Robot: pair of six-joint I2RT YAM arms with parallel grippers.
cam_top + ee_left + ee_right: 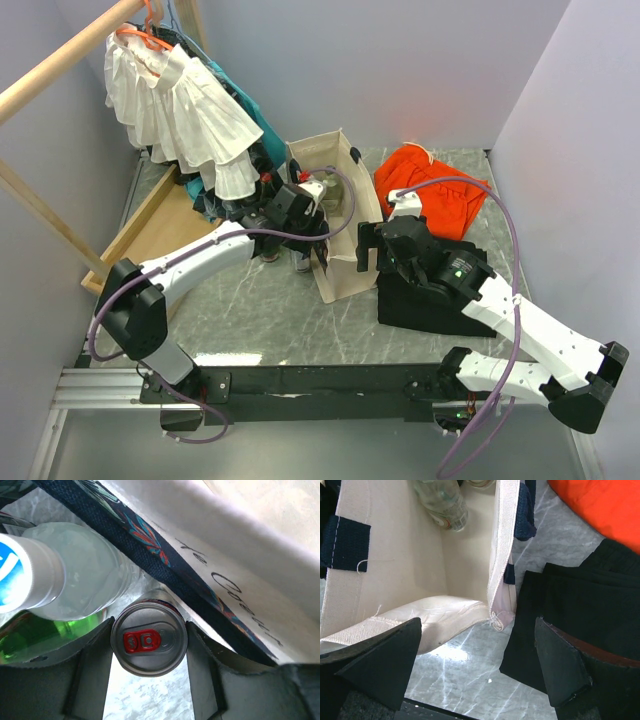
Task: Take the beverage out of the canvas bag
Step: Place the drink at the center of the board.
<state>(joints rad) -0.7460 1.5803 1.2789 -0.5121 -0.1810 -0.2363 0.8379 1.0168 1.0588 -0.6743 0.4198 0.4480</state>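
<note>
A: While the left claw [149,647] is clasping the can [150,630] outside the bag [260,545], what needs watching?

B: It's sitting squarely between the fingers [95,675], tab up. I'm judging a straight lift best: the bottle [80,575] is crowding one side of the claw, and the strap [165,565] is crossing just beyond.

Outside the canvas bag [240,575], the can [149,640] shows mostly its lid, the body largely hidden below. Beside it, the clear bottle [85,575] has its white cap running off the left edge, and a finger [92,675] of the left gripper [149,630] covers much of the green bottle [25,637]. From the right wrist, a bottle [442,502] at the bag's far end is cut off, its label blurred. From above, a clear bottle shows in the bag.
</note>
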